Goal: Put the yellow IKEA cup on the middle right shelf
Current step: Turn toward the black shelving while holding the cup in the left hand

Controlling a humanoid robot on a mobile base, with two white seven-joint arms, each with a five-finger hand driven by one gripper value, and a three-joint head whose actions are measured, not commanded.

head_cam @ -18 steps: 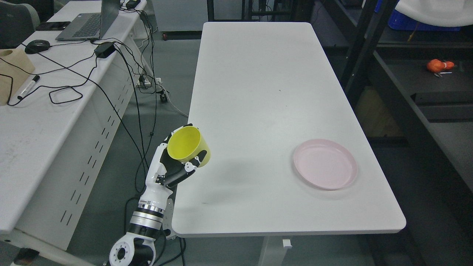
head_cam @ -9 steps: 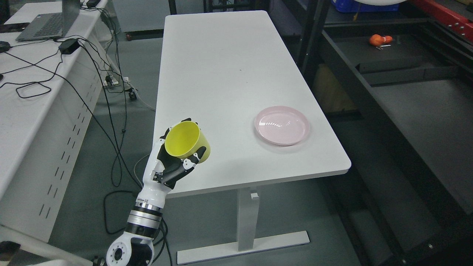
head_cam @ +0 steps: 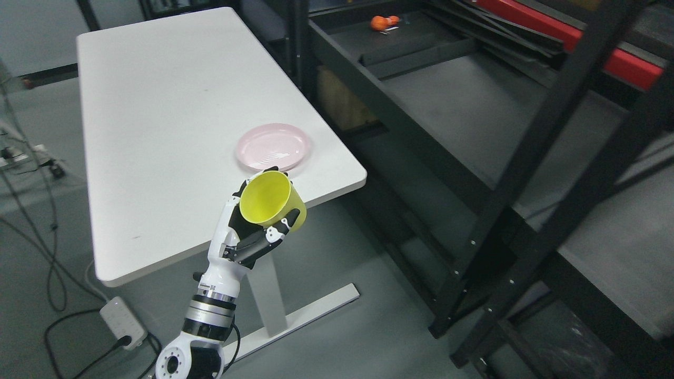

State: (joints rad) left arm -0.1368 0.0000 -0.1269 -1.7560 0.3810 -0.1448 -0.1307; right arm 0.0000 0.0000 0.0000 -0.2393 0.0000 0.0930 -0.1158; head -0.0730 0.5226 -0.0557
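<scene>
The yellow cup (head_cam: pixel 271 200) sits in the left hand (head_cam: pixel 247 237). The fingers (head_cam: pixel 287 221) wrap around its side and hold it tight. One dark fingertip shows on the near side of the cup, and more dark tips peek out behind its far rim. The cup is tipped, so its open mouth faces up and to the left, and you can look right inside it. It is up in the air, in front of the near right corner of the table (head_cam: pixel 158 131), not touching it.

The left arm comes up from the bottom of the picture, a bit left of the middle. The white wrist (head_cam: pixel 216 295) points up and the hand leans to the right.

There is one cup. There is one pink plate (head_cam: pixel 273 147), lying flat on the table near its right edge, just past the cup. There is one table. On the right stands a big dark shelf (head_cam: pixel 474 121) with black posts. One small orange thing (head_cam: pixel 383 22) lies far back on it.
</scene>
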